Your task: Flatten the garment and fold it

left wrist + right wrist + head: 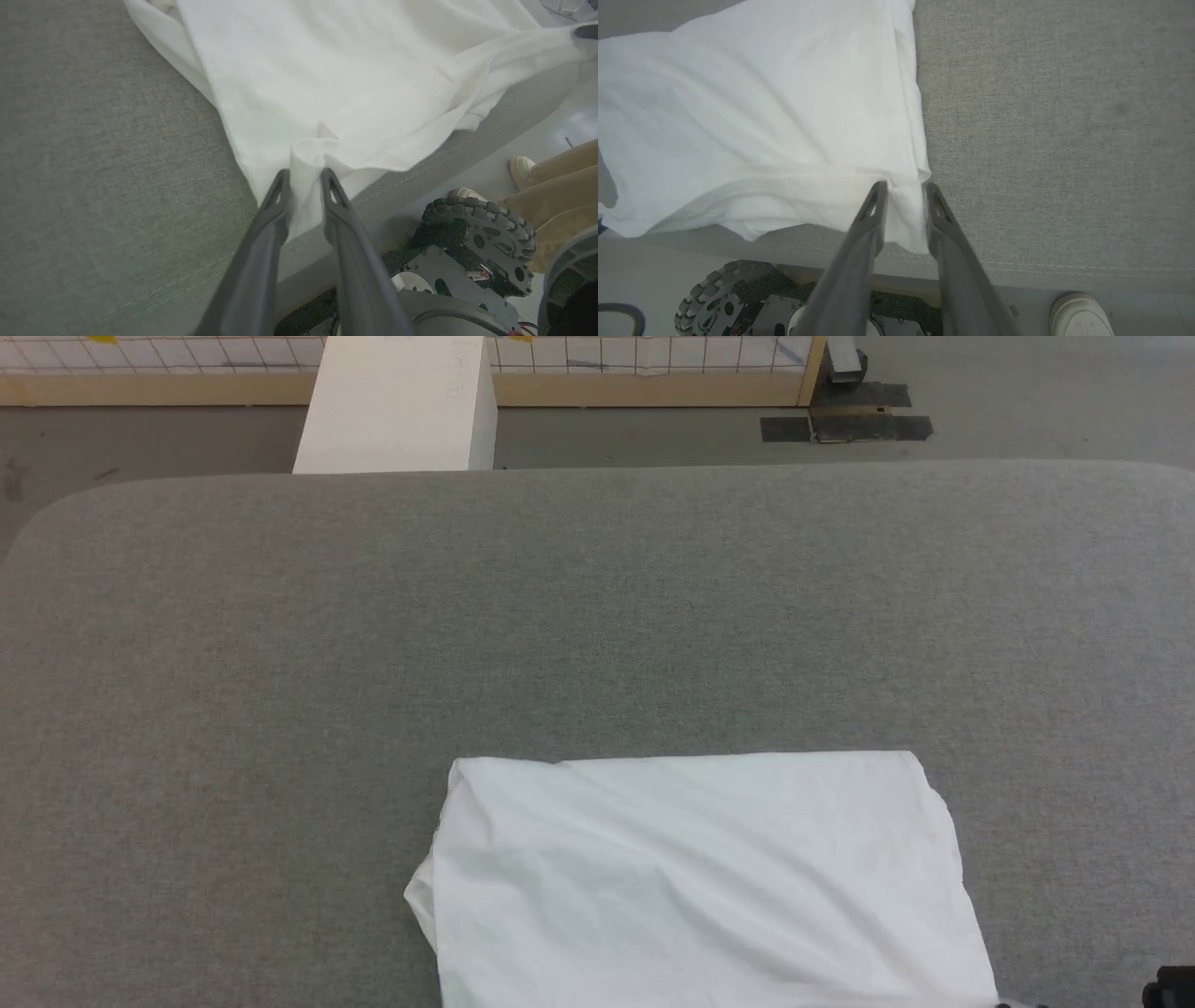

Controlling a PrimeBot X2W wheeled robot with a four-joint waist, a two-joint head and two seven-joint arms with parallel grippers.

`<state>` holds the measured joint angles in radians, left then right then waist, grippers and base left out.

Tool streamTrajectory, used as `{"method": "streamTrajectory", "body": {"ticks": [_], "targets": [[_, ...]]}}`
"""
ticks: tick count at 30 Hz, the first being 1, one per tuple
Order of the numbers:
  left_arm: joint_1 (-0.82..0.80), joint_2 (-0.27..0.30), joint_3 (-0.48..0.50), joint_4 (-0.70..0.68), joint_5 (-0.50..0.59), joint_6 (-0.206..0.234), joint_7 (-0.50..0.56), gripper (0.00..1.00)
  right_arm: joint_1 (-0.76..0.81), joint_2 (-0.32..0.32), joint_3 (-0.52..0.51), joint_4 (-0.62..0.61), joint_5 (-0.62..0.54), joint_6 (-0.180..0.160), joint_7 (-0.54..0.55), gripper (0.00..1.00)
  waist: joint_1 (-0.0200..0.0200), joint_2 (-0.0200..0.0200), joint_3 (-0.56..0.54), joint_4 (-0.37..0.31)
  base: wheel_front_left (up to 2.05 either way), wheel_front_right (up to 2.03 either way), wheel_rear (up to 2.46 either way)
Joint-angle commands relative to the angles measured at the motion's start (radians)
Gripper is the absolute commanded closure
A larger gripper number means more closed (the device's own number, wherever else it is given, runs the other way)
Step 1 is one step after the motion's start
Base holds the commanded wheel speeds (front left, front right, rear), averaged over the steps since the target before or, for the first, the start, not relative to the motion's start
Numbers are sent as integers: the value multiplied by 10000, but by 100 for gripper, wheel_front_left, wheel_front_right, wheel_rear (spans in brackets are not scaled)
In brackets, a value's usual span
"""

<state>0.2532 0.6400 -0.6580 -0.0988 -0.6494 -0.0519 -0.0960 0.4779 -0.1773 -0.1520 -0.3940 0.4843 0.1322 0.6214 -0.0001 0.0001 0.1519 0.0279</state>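
The garment (pixel 700 877) lies as a smooth white folded rectangle at the near middle of the grey padded table (pixel 280 709); its near hem is held up just inside the table's front edge. In the left wrist view my left gripper (pixel 304 179) stands at one near corner of the garment (pixel 327 84), its fingers slightly parted, with a bunched fold of cloth between them. At the other near corner of the garment (pixel 761 116) my right gripper (pixel 904 189) is the same: fingers a little apart, the cloth corner between the tips.
A rigid white box (pixel 397 406) stands just beyond the table's far edge, before a low wooden-framed grid fence (pixel 653 378). A person's white shoes (pixel 521 170) (pixel 1078 315) and tan trouser legs (pixel 560 186) are beside my wheeled base (pixel 476 233).
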Motion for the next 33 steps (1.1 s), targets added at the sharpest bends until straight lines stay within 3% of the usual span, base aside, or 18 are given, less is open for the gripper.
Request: {"method": "streamTrajectory", "body": {"ticks": [1, 5, 10, 12, 13, 15, 19, 25, 33], "targets": [[54, -96, 50, 91, 34, -31, -146, 0, 146, 19, 42, 58, -10, -15, -82, 0, 1, -1, -36, 48, 0, 0, 0], [47, -175, 392, 130, -249, 28, -559, 0, 162, 54, -33, -56, 155, -15, -43, 0, 1, -1, -88, 127, 0, 0, 0], [-99, -434, 1734, -396, -789, 571, -1387, 0, -92, 273, -434, -512, 490, -15, -84, 0, 1, -1, -95, 201, 0, 0, 0], [-256, -694, 2404, -761, -716, 860, -1569, 0, -356, 354, -695, -597, 315, -15, -206, 0, 1, -1, -71, 213, 0, 0, 0], [-529, -1355, 3388, -1466, -109, 1351, -1646, 0, -797, 291, -798, -481, -261, -15, -346, 0, 1, -1, 0, 226, 0, 0, 0], [-624, -1865, 3852, -1903, 432, 1486, -1651, 0, -1085, 299, -713, -276, -532, -15, -372, 0, 1, -1, 86, 219, 0, 0, 0], [-721, -2662, 4164, -2381, 1421, 1386, -1655, 0, -1621, 309, -418, 282, -929, -15, -365, 0, 1, -1, 268, 269, 0, 0, 0], [-920, -3408, 4351, -2460, 2475, 1303, -1656, 0, -2202, 317, -150, 1180, -1439, -15, -385, 0, 1, -1, 589, 513, 0, 0, 0], [-947, -3836, 4352, -1759, 3071, 1055, -1657, 0, -2844, 100, 321, 2358, -1820, -15, -326, 0, 1, -1, 688, 718, 0, 0, 0]]}}
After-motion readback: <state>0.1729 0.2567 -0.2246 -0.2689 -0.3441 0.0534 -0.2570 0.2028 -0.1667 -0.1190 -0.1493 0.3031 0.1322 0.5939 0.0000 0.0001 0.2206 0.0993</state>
